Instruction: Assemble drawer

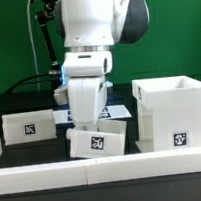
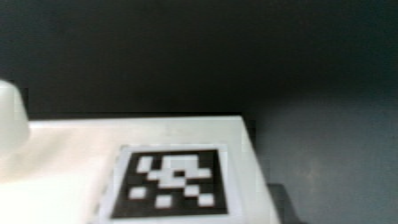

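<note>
Drawer, unassembled: shell (image 1: 172, 109) at the exterior view's right with no tray seen in it, left tray (image 1: 29, 126) loose, tilted tray (image 1: 98, 141) held in my gripper (image 1: 85, 121); both trays apparently still to insert.

Low white border rail (image 1: 56, 175) along the black table's (image 1: 16, 103) near edge, green wall (image 1: 7, 38) behind

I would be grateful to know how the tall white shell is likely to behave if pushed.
The drawer shell looks like rigid plastic, so it should probably keep its shape. Open-topped and seemingly hollow, it is likely light and may slide. Being tall, a high push might tip it.
</note>
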Robot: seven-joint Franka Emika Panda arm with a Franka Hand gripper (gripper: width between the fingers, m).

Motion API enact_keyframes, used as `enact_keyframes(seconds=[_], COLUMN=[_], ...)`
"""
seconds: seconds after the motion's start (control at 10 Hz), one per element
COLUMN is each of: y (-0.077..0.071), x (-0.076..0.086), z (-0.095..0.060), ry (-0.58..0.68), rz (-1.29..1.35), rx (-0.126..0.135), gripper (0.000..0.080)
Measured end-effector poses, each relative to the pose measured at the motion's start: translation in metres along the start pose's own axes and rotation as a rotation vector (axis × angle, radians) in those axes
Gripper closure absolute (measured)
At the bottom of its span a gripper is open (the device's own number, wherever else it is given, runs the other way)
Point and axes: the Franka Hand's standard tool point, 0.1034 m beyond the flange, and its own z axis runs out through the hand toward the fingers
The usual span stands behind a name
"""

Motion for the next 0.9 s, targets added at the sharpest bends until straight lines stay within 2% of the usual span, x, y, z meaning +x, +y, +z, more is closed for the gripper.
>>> enact_keyframes(seconds=[0.1, 0.2, 0.3, 0.6, 0.8, 0.9], y=[0.002, 0.004, 0.0, -0.001, -0.001, -0.002], x=[0.006, 0.014, 0.011, 0.004, 0.006, 0.003], z=[0.0, 0.0, 0.002, 0.005, 0.005, 0.006], ry=[0.007, 0.027, 0.02, 0.015, 0.017, 0.008], rz=[0.011, 0.022, 0.025, 0.008, 0.005, -0.002], rx=[-0.028, -0.095, -0.072, -0.063, -0.063, -0.034], gripper=[0.0758, 0.0758, 0.0758, 0.0758, 0.0758, 0.0758])
